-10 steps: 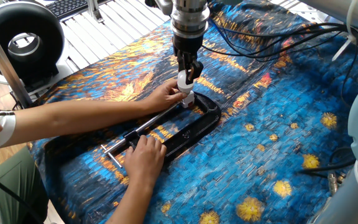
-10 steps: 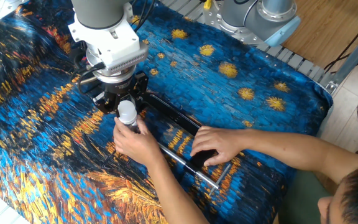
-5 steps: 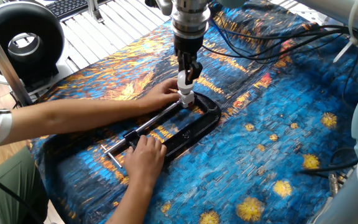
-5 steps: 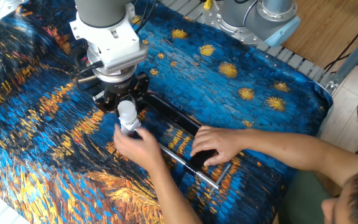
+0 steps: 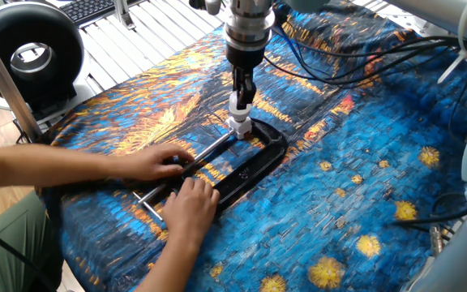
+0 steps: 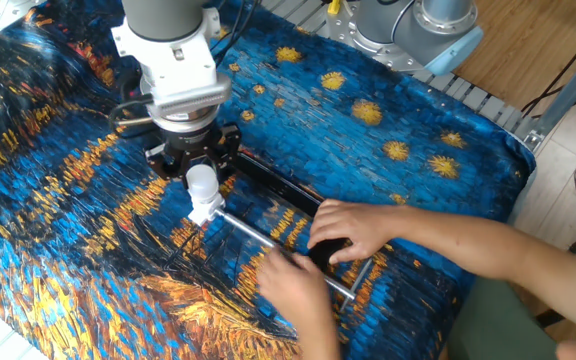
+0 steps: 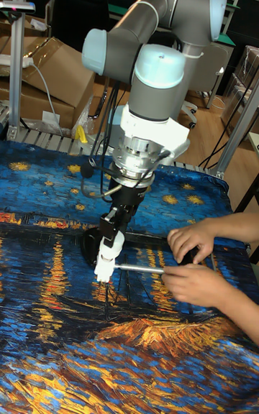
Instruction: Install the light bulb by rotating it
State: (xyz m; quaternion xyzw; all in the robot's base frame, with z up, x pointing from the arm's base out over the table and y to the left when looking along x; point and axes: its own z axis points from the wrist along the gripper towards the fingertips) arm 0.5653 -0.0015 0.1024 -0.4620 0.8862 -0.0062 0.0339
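The light bulb (image 5: 237,103) (image 6: 201,181) (image 7: 111,244) is a small frosted-white globe held upright in my gripper (image 5: 242,91) (image 6: 200,168) (image 7: 115,231), which is shut on it. Its neck sits in the white socket base (image 5: 241,126) (image 6: 207,209) (image 7: 104,267) directly below. The socket base is at the jaw end of a black C-clamp (image 5: 254,162) (image 6: 273,183) lying on the blue and orange patterned cloth. A silver screw rod (image 5: 207,152) (image 6: 264,240) runs from the socket base toward the person's hands.
A person's two hands (image 5: 159,162) (image 5: 191,199) (image 6: 351,228) (image 6: 290,284) rest on the clamp's handle end. A black round fan (image 5: 27,53) stands at the back left. Cables (image 5: 339,58) trail behind my arm. My own base (image 6: 423,30) stands at the table's far edge.
The person's hand that was holding the socket base under the bulb has let go and moved down to the clamp's screw handle. My gripper stays shut on the bulb in the same spot.
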